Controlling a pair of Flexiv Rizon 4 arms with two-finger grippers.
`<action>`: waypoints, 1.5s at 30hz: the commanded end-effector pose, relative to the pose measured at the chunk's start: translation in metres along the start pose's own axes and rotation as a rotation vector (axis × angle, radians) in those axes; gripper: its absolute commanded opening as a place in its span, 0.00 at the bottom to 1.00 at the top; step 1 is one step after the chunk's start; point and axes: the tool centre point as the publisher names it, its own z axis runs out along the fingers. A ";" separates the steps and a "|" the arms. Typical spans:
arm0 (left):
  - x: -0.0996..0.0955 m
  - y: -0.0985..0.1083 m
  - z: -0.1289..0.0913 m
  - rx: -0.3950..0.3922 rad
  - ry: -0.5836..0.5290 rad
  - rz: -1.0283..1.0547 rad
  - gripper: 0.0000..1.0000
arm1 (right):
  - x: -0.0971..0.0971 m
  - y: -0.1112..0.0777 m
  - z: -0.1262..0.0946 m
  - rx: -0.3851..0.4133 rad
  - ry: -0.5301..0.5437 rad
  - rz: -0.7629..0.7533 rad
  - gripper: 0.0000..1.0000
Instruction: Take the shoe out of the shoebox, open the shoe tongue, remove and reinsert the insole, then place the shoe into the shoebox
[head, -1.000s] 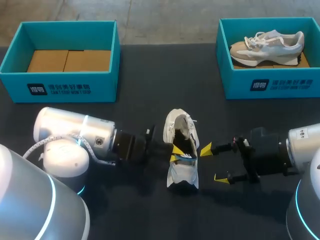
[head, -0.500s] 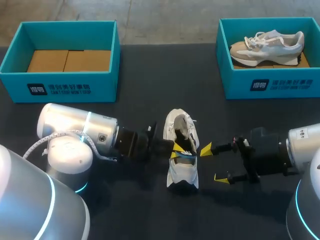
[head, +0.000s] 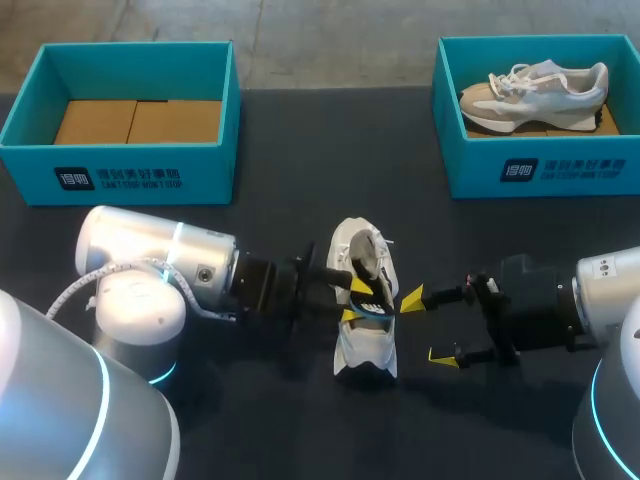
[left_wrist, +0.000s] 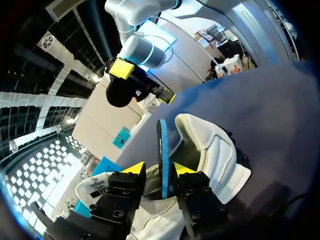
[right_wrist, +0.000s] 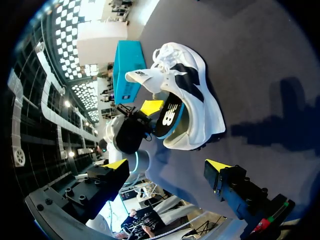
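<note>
Centre table, the white mesh sneaker (head: 366, 335) lay well clear of the teal cardboard shoebox (head: 480, 178) at its 1 o'clock. From 9 o'clock the left gripper (left_wrist: 159, 170) pinched the black, blue-edged insole (left_wrist: 162, 142), which stood half out of the shoe. At 3 o'clock the right gripper (head: 428, 327) hung wide open, holding nothing.

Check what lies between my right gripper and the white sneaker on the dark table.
Nothing but a short strip of bare dark table lies between the open right gripper and the white sneaker. The head and right wrist views both show this.
</note>
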 end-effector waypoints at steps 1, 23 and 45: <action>0.002 -0.005 -0.001 0.005 -0.010 0.005 0.34 | 0.001 -0.002 0.000 -0.003 -0.002 0.000 1.00; 0.008 -0.025 -0.003 0.054 0.012 -0.008 0.00 | 0.001 -0.002 0.000 -0.003 -0.002 0.000 1.00; 0.008 0.005 0.002 0.004 0.027 -0.012 0.00 | 0.001 -0.002 0.000 -0.003 -0.002 0.000 1.00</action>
